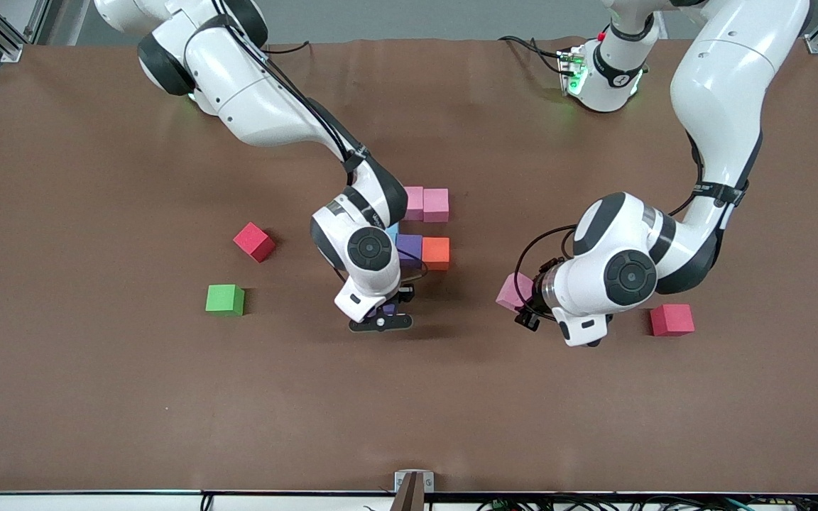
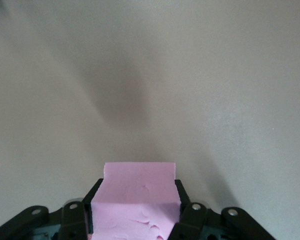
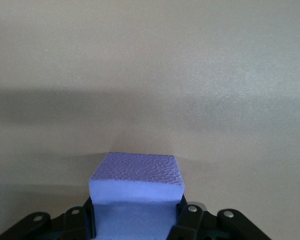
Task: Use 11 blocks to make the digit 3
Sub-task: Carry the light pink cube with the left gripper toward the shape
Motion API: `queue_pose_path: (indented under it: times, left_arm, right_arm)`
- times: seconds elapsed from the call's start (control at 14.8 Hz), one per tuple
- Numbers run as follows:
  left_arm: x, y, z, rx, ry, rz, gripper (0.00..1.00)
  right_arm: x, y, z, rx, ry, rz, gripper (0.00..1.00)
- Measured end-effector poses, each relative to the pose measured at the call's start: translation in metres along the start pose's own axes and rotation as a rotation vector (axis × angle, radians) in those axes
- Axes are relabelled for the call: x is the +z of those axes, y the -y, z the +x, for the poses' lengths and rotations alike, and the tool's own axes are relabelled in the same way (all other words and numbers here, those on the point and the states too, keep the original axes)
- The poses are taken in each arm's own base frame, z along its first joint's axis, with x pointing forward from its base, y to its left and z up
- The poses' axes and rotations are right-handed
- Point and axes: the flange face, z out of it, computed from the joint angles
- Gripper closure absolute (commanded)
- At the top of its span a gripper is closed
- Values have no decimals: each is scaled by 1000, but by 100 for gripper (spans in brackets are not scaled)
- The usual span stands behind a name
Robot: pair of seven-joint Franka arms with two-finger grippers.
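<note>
Two pink blocks (image 1: pixel 425 204) sit side by side in the middle of the table. Nearer the front camera lies a row of a light blue block (image 1: pixel 392 231), a purple block (image 1: pixel 410 248) and an orange block (image 1: pixel 436 253). My right gripper (image 1: pixel 383 314) hangs just above the table in front of that row, shut on another purple block (image 3: pixel 135 182). Toward the left arm's end, my left gripper (image 1: pixel 520 304) is shut on a pink block (image 1: pixel 510 290), which fills its jaws in the left wrist view (image 2: pixel 138 192). Two red blocks (image 1: pixel 253 241) (image 1: pixel 672 319) lie loose.
A green cube (image 1: pixel 225 299) sits toward the right arm's end, nearer the front camera than the red block there. Brown mat (image 1: pixel 409 411) stretches bare in front of both grippers. The right arm's wrist hangs over part of the light blue block.
</note>
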Motion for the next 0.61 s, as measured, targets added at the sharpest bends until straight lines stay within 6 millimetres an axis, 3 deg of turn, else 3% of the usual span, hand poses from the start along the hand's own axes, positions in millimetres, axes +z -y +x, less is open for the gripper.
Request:
queue_pose_path:
  times: [0.34, 0.61]
  left_arm:
    - [1, 0, -2, -41, 0, 2, 100]
    - [10, -1, -16, -32, 0, 16, 100]
  right_arm:
    - [0, 0, 0, -1, 0, 0, 97]
    - [0, 0, 0, -1, 0, 0, 97]
